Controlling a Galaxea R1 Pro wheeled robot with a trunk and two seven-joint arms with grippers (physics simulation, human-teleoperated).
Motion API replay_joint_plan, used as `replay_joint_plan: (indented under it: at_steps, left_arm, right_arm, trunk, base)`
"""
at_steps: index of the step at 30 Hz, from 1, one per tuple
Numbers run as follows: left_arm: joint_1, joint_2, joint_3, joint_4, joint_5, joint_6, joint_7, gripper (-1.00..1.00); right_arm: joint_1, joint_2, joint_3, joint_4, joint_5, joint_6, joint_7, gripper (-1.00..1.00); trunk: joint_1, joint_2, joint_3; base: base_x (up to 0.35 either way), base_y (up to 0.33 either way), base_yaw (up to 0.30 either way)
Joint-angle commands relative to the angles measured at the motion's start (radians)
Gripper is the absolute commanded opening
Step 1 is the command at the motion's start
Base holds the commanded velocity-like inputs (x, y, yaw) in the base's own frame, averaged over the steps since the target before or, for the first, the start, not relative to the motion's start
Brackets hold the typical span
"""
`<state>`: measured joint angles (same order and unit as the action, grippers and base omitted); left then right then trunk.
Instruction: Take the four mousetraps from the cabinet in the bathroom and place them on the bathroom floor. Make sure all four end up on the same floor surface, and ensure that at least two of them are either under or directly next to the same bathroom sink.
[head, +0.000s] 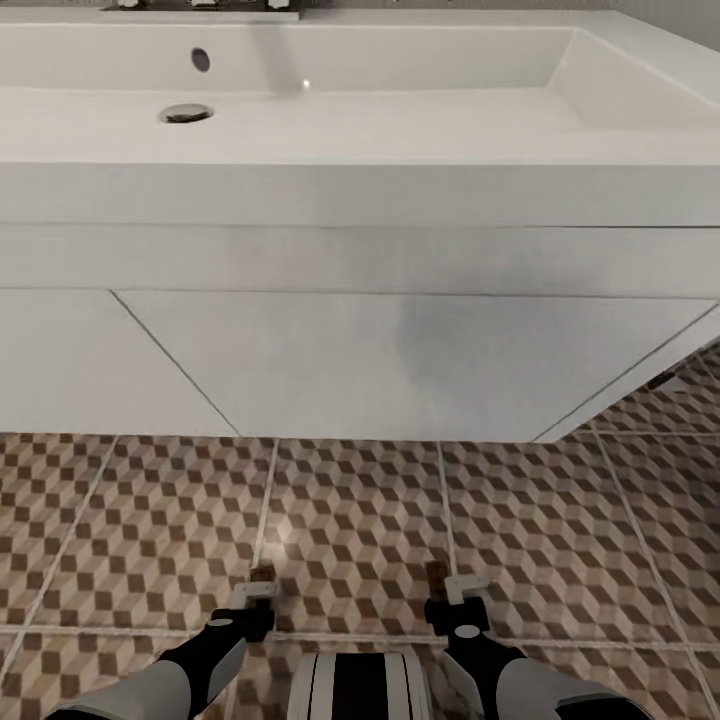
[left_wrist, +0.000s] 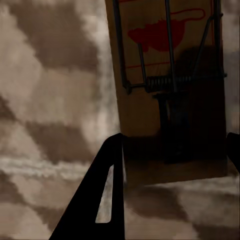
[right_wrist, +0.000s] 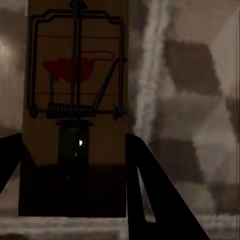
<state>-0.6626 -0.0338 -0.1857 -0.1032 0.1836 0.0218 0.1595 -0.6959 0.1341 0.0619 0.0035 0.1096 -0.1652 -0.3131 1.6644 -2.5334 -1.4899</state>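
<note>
Both jaws clamp mousetraps: left gripper (left_wrist: 172, 165), right gripper (right_wrist: 75, 170).

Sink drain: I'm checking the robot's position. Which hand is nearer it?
Left. The left hand sits almost straight below the drain; the right hand is farther right.

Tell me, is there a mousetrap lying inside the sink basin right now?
No, the sink basin holds just its drain, while each gripper, left gripper and right gripper, holds a mousetrap low over the bathroom floor.
</note>
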Motion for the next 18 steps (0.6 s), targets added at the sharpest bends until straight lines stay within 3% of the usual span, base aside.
replay_joint_plan:
  at_steps: [1, 7, 18]
  left_arm:
    - [0.0, 0.0, -0.009, -0.001, 0.008, 0.003, 0.007, -1.0]
    - [0.0, 0.0, -0.009, -0.002, 0.008, 0.003, 0.008, -1.0]
    - [0.0, 0.0, -0.009, -0.003, 0.008, 0.003, 0.008, -1.0]
  right_arm:
    - [-0.001, 0.0, 0.006, 0.001, 0.004, 0.0, -0.006, -1.0]
    - [-0.001, -0.001, 0.006, 0.001, 0.004, 0.0, -0.005, -1.0]
    - [-0.001, 0.0, 0.006, 0.001, 0.003, 0.002, -0.004, -1.0]
  trunk:
    - [0.0, 0.0, -0.001]
    - [0.0, 0.0, -0.001]
    - [0.0, 0.0, -0.001]
  base:
    - [0.323, 0.0, 0.0]
    - [0.245, 0.0, 0.0]
    - [0.018, 0.0, 0.0]
